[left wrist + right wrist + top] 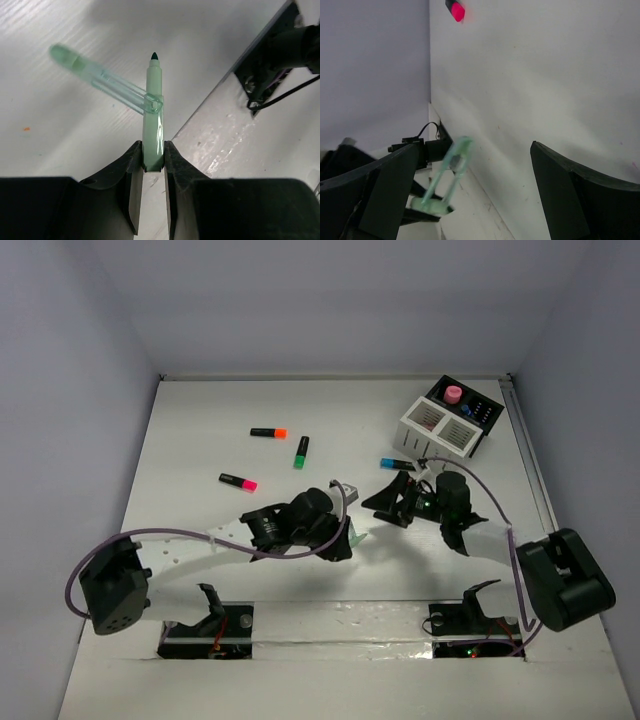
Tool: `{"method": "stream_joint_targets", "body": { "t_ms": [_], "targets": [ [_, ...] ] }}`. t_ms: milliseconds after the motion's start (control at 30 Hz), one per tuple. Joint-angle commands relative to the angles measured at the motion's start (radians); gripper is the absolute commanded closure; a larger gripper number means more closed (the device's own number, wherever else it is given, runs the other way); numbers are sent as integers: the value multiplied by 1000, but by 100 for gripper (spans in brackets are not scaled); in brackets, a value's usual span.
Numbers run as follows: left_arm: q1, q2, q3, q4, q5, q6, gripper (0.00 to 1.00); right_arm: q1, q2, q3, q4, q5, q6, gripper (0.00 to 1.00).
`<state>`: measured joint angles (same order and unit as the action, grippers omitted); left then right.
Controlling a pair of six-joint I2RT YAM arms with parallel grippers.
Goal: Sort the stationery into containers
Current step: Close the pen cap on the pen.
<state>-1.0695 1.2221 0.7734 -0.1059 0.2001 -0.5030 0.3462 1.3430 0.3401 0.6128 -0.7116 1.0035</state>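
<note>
My left gripper (152,150) is shut on the butt end of a pale green pen (154,107) whose dark tip points away from the camera. A translucent green cap (102,80) juts sideways from the barrel and touches it at its open end. In the right wrist view that cap (451,162) is blurred and sits between my wide-open right fingers (385,192). From above, my left gripper (345,535) and right gripper (385,502) face each other mid-table. The containers, a white slatted box (438,427) joined to a black box (478,410), stand at the back right.
Loose on the table lie an orange-capped highlighter (268,432), a green-capped one (301,452), a pink-capped one (238,481) and a blue-ended item (397,464). A pink round thing (454,393) sits on the black box. The arm mounts line the near edge.
</note>
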Motion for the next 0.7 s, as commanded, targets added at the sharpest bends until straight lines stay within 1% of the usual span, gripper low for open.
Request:
{"method": "stream_joint_targets", "body": {
  "t_ms": [0,33,67,100,167,200,267,400,467,667],
  "targets": [
    [36,36,-20,-55,59,-5,100,-7,-112,23,27,85,-35,0],
    [36,33,-20,-23,79,-8,100,-7,-134,33,-54,104,-75,0],
    [26,-5,-19,20,134,-15,100,-7,-149,43,-80,100,-91,0],
    [26,-25,-11,97,143,-20,100,-7,-154,57,-112,86,-101,0],
    [26,-62,13,123,122,9,100,-7,-143,74,-87,43,-80,0],
    [26,-62,33,109,116,21,100,-7,-130,70,-34,-1,-60,0],
    [26,-52,40,109,116,43,100,-7,-119,62,-7,-31,-26,0],
    [26,-47,23,138,119,46,100,-7,-151,53,-111,17,-81,0],
    [26,-53,21,140,107,50,100,-7,-173,33,-120,26,-82,0],
    [26,-50,18,149,119,60,100,5,-140,-1,17,-40,27,0]
  ]
}}
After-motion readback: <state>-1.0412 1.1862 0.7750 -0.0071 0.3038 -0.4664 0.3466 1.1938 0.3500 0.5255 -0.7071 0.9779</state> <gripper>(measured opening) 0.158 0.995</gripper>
